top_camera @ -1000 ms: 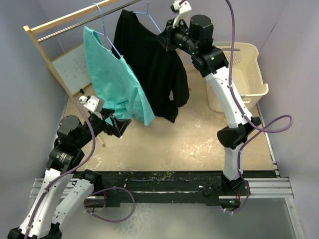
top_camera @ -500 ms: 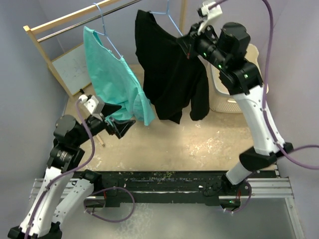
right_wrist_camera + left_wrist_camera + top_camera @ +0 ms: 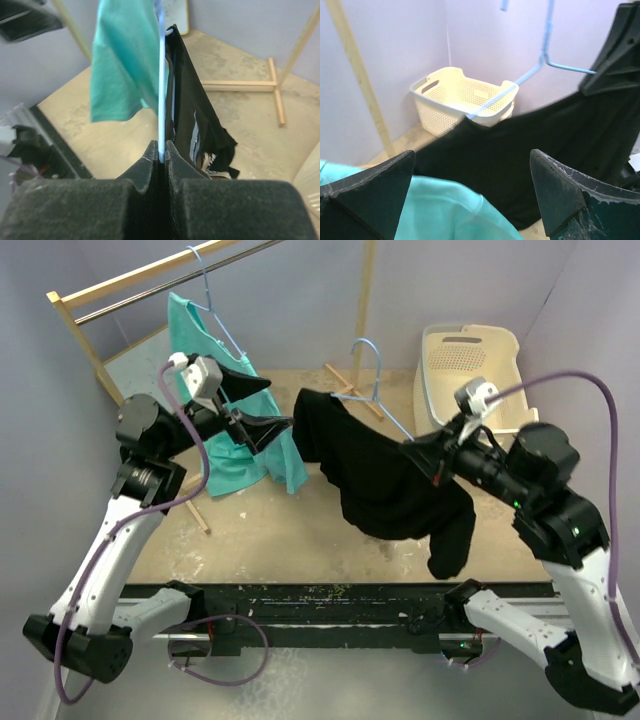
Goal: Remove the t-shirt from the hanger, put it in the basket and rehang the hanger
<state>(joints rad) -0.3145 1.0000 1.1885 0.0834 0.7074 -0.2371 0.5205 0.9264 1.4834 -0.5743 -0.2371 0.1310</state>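
While the right arm folds low over the right side of the table (image 3: 300, 530), its elbow out to the right and its forearm reaching left, the right gripper (image 3: 161, 151) is pinched tight on the thin wire of the light-blue hanger (image 3: 376, 380). The right wrist view shows the two pads pressed together with the wire running straight out between them. The black t-shirt (image 3: 385, 490) is on that hanger, which hangs from no rail and is carried only by this gripper. It hangs in the air above the middle of the table between the two arms. One sleeve dangles toward the near edge, and the hanger's hook stands up above the collar.

The left arm rises from the near left corner, with its elbow high and its forearm pointing right. The left gripper (image 3: 268, 406) has its jaws spread wide and holds nothing. It sits just left of the black shirt's left shoulder, which shows beyond the parted fingers in the left wrist view.

Behind that gripper, a teal shirt (image 3: 255, 460) hangs from the rail (image 3: 150, 290) at the far left. A cream laundry basket (image 3: 470, 365) stands at the far right.
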